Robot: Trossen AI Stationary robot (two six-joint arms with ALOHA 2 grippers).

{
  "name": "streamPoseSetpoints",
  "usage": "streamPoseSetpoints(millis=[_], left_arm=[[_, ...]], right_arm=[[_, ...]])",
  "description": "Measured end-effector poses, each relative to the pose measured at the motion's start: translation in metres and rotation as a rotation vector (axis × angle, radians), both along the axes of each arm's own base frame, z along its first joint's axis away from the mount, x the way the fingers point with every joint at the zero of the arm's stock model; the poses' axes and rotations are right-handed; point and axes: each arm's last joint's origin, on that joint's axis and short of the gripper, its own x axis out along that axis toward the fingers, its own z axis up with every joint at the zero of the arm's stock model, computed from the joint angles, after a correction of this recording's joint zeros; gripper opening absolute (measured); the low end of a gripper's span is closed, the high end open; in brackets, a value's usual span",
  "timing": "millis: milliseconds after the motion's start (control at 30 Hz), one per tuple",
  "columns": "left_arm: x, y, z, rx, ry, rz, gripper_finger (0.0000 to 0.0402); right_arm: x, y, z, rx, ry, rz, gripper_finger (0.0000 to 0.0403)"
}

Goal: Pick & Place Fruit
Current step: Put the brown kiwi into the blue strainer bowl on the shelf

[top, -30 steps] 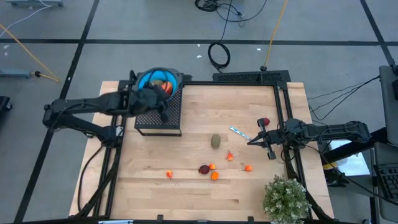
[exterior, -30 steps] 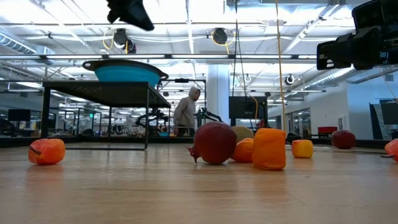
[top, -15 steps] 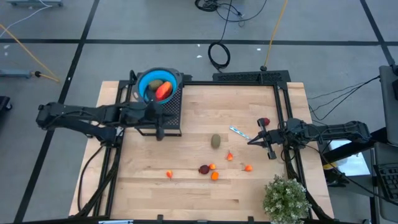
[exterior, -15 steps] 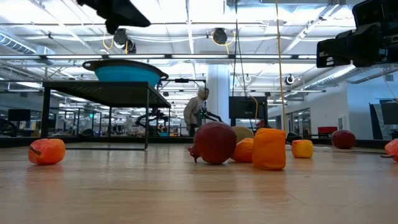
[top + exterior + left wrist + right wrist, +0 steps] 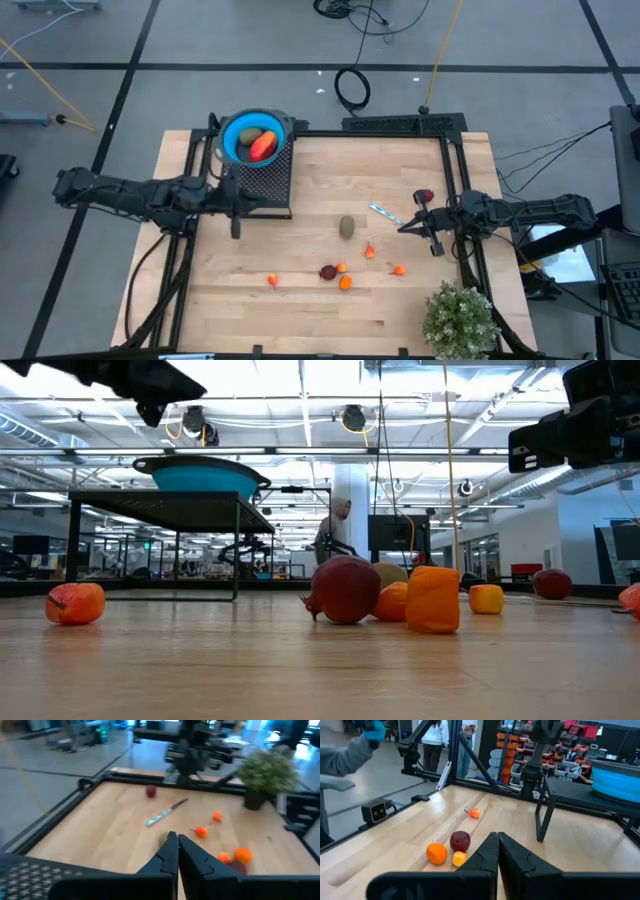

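A blue bowl [image 5: 240, 131] stands on a black mesh stand [image 5: 268, 180] at the far left and holds a red-orange piece [image 5: 262, 146] and a brownish-green one [image 5: 250, 136]. On the table lie a brownish-green oval [image 5: 347, 227], a dark red fruit [image 5: 328, 271], a red one [image 5: 426, 196] and several tiny orange ones [image 5: 345, 283]. My left gripper [image 5: 175, 837] is shut and empty, level, at the stand's near-left corner [image 5: 262, 207]. My right gripper [image 5: 495, 837] waits shut and empty at the table's right side [image 5: 403, 228].
A silvery-blue utensil [image 5: 384, 213] lies right of the oval. A bushy potted plant [image 5: 460, 318] stands at the near right corner. A black frame [image 5: 455, 180] edges the table. People stand in the room beyond [image 5: 437, 735].
My left gripper has drawn back from over the bowl toward the table's left and near side, sinking and tipping up from a downward slant to nearly level. The red-orange piece now lies uncovered in the bowl. A person in the room behind has walked right.
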Motion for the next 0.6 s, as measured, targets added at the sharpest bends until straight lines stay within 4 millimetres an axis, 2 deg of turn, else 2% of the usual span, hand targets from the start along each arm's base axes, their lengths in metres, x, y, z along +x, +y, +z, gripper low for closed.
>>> streamPoseSetpoints(millis=[333,600], left_arm=[[-0.013,-0.010,-0.013,0.033,-0.059,-0.099,0.0008],[-0.020,-0.012,-0.024,0.034,-0.069,-0.116,0.0007]], right_arm=[[0.001,0.000,-0.001,-0.004,0.007,-0.001,0.0000],[0.001,0.000,0.000,-0.004,-0.001,-0.002,0.0000]])
